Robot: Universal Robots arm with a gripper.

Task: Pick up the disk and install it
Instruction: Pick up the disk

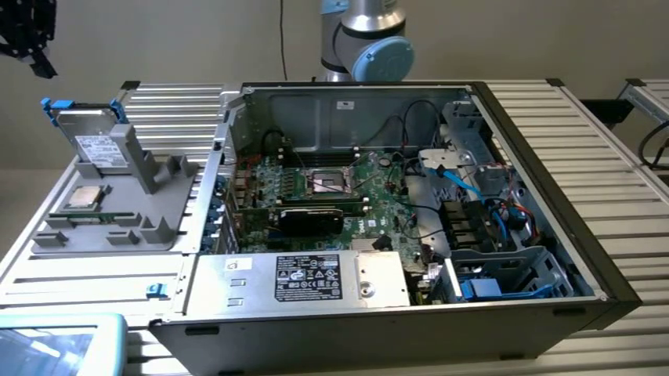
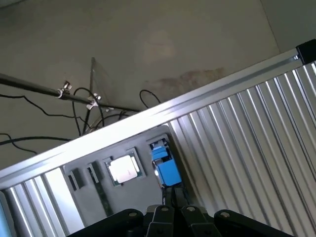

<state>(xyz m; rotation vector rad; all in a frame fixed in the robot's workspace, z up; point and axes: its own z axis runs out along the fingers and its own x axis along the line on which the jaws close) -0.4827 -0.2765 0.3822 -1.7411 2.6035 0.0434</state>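
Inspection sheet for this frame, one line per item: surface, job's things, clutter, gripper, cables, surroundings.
Surface: slatted aluminium table, carrying an open computer case and a grey fixture tray.
Job's things: the disk stands upright in the tray, not yet in the case.
Clutter: CPU chip lying in the tray; silver box with black label in the case.
Gripper: gripper shut, holding nothing, hanging above the disk and apart from it.
Cables: blue cable inside the case; loose black cables beyond the table edge.
Surroundings: arm base behind the case; plain wall.
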